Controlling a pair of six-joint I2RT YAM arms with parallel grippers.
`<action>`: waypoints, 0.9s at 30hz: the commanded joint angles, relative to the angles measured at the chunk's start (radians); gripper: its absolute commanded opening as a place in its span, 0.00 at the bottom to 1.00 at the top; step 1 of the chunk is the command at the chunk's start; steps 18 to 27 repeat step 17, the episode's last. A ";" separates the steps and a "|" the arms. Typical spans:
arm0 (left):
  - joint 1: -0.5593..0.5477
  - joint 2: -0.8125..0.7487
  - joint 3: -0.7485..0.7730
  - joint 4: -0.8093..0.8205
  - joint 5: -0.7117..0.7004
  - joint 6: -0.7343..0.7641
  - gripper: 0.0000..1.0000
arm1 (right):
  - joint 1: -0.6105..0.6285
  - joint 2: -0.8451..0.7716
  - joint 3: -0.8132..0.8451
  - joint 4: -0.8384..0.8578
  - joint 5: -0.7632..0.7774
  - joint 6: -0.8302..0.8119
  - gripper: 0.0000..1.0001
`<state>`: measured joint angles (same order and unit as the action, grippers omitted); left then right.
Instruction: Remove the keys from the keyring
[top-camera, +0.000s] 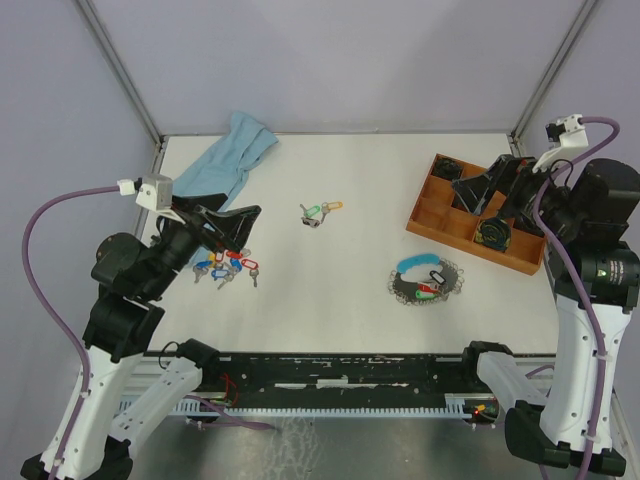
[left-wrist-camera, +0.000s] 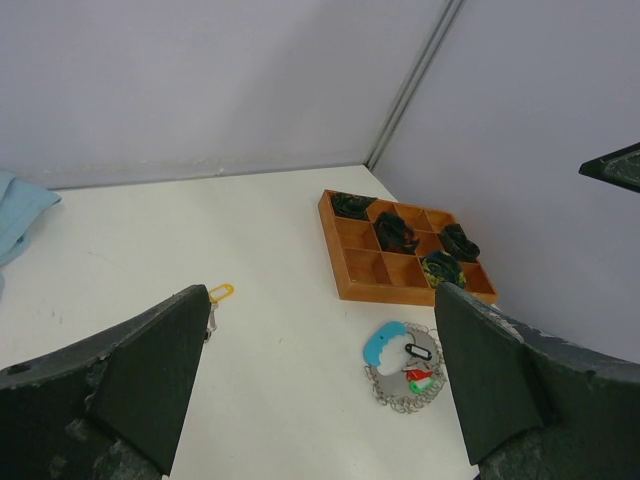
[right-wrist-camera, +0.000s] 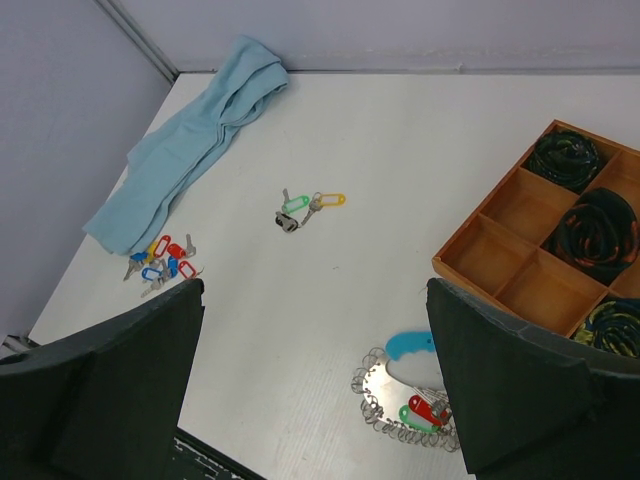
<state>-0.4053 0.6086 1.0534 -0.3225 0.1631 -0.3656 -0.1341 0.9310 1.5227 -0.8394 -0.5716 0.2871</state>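
The keyring (top-camera: 427, 279) lies flat on the white surface (top-camera: 340, 290), toward the right side and closer to the near edge than the far one, just in front of the wooden tray (top-camera: 420, 222). Small silver rings are strung thickly around it. One curved stretch on its far side is sheathed in light blue, and red and green tags sit inside the loop. The tray stands against the right edge with dark coiled items in several of its compartments. Near the middle of the surface, toward the far edge, lies a small bunch of keys (top-camera: 319, 212) with a green and a yellow tag. A scatter of loose keys (top-camera: 228, 268) with red, blue and orange tags lies near the left edge. A light blue cloth (top-camera: 228, 157) is crumpled in the far left corner. The left gripper (top-camera: 245, 226) hangs above the loose keys with its fingers spread wide and nothing between them. The right gripper (top-camera: 478, 195) is raised over the tray, its fingers equally wide apart and holding nothing. Neither gripper touches the keyring.
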 joint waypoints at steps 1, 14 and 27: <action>0.002 -0.011 0.007 0.008 0.006 0.032 0.99 | -0.005 -0.015 0.001 0.039 -0.009 -0.010 1.00; 0.001 -0.011 -0.006 0.007 0.009 0.037 0.99 | -0.005 -0.029 -0.019 0.038 -0.033 -0.027 1.00; 0.001 -0.012 -0.017 0.023 0.014 0.040 0.99 | -0.005 -0.029 -0.026 0.042 -0.057 -0.032 1.00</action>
